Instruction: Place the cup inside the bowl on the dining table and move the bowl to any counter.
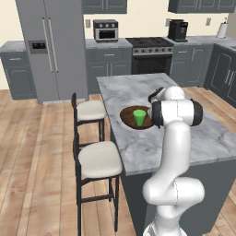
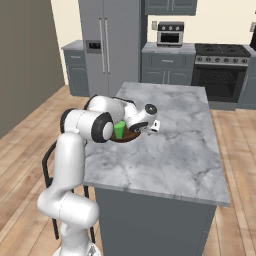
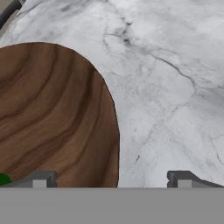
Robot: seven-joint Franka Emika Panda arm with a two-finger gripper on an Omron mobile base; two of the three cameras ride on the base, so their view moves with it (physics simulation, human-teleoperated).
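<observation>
The green cup stands upright inside the dark brown wooden bowl, near the left edge of the marble dining table. In the right base view the cup and bowl are partly hidden behind my arm. My gripper hangs low at the bowl's edge. In the hand view the gripper is open, with nothing gripped. One fingertip is over the bowl and the other is over the bare table, so the rim lies between them. A green sliver of the cup shows at the lower left.
Two cushioned stools stand along the table's left side. Behind are a steel fridge, a counter with a toaster oven, a stove and a coffee machine. The table is bare to the bowl's right.
</observation>
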